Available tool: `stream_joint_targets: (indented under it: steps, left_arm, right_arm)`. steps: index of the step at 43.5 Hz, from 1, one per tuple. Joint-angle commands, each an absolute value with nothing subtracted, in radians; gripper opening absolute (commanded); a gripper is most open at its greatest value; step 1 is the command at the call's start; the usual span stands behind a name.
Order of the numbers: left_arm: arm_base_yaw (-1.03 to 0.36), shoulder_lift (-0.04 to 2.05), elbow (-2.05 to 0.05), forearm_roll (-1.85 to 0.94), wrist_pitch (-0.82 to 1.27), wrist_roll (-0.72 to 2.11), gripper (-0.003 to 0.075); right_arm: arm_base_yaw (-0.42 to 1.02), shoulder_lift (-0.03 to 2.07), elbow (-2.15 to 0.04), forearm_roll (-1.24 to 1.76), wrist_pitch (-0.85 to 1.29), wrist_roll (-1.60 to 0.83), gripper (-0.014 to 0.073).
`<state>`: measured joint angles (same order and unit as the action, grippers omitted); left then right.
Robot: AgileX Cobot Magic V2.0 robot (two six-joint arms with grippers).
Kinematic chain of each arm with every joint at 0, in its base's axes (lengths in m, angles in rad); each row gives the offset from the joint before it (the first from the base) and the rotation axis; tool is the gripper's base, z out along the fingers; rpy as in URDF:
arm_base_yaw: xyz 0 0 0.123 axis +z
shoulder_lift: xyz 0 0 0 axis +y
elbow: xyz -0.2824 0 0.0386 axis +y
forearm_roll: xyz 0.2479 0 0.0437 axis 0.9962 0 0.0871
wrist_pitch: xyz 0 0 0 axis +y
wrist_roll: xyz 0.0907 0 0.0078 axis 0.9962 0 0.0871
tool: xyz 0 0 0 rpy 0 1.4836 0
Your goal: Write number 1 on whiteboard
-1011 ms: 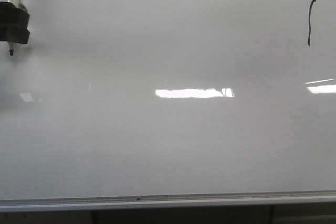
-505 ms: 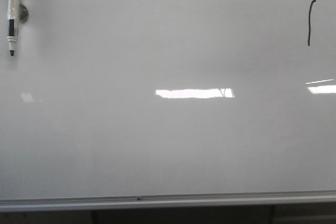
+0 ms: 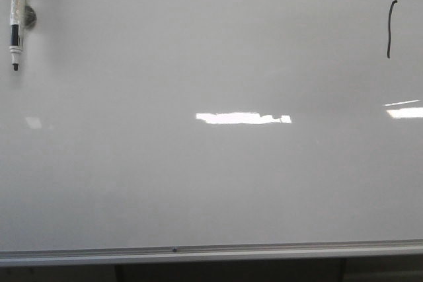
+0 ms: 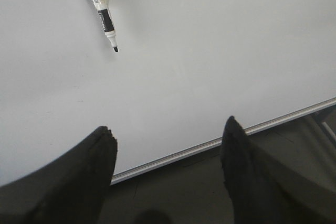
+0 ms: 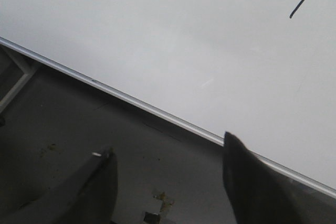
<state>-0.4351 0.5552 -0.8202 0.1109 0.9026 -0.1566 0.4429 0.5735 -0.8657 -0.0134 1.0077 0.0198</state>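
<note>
Whiteboard (image 3: 211,183) fills nearly the whole front view; glossy, bright rectangular reflections mid-frame, silver-grey frame edge along the bottom. Judged rigid, fixed and slick: a surface to press a tip on lightly, nothing to take hold of. Marker pen (image 3: 16,18) sits at the upper left of the front view, black cap end up, tip down, apparently stuck to the board by a small holder behind it. Likely light, stiff and smooth-barrelled, so it could twist in a loose pinch; the best hold looks to be mid-barrel, below the holder and clear of the tip. Number 1 (image 3: 390,29) stands at the upper right of the front view, a thin black stroke with a small hook at top, so the writing appears done. No arm shows in the front view. Left gripper (image 4: 168,140) is spread wide and empty, low in its wrist view over the board's lower edge, the pen well apart at that frame's upper left. Right gripper (image 5: 168,156) is likewise wide and empty, below the frame edge, the stroke's end far off at the upper right corner of its view.
</note>
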Motion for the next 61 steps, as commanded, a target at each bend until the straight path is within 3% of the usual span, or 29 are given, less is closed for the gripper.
stream_joint_targets:
  steps: [1,9,18,26,28,61]
  left_arm:
    - [-0.442,0.549,-0.851,0.109,0.847,-0.157,0.043]
    - [-0.442,0.549,-0.851,0.109,0.847,-0.157,0.0412]
    - [-0.442,0.549,-0.851,0.109,0.845,-0.157,0.0211]
    - [-0.442,0.549,-0.851,0.111,0.845,-0.157,0.0018]
    - [-0.442,0.549,-0.851,0.111,0.845,-0.157,-0.002]
    - [-0.442,0.542,-0.839,0.111,0.832,-0.157,-0.0019]
  right_arm:
    - [0.437,0.527,-0.868,-0.038,0.942,0.019,0.0466]
    - [0.437,0.462,-0.846,-0.06,0.942,0.019,0.0445]
    - [0.437,0.458,-0.846,-0.065,0.939,0.019,0.0144]
    - [0.437,0.458,-0.846,-0.065,0.939,0.019,-0.0068]
    - [0.437,0.458,-0.846,-0.065,0.939,0.019,-0.0064]
    - [0.437,0.458,-0.846,-0.064,0.938,0.019,-0.0069]
